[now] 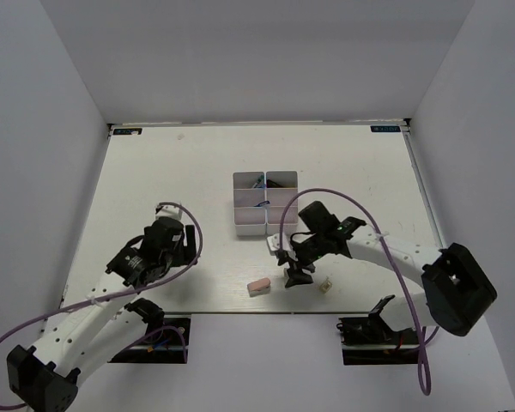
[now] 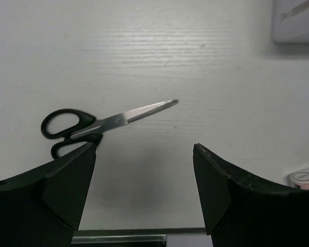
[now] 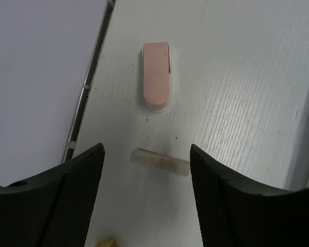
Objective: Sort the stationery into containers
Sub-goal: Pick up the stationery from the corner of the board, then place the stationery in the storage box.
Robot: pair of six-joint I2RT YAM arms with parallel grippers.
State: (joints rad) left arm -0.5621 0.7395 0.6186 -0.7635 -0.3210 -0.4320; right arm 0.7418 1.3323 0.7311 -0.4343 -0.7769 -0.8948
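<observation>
Hovering left gripper (image 2: pixel 144 150): jaws wide apart, empty.
Black-handled scissors (image 2: pixel 92 123): flat on table (image 2: pixel 221 77), blades closed, handles beside its finger.
Right gripper (image 3: pixel 147 148): jaws spread, empty.
Small grey stick (image 3: pixel 159 162): lying below, between its fingers.
Pink stapler (image 3: pixel 156 75): just beyond stick.
White tray (image 1: pixel 251 228): mid-table, apart from both.

Table (image 1: pixel 154 172) bears tray (image 1: pixel 250 227), scissors (image 2: pixel 118 120), stapler (image 1: pixel 258 286), grey stick (image 3: pixel 159 162).
</observation>
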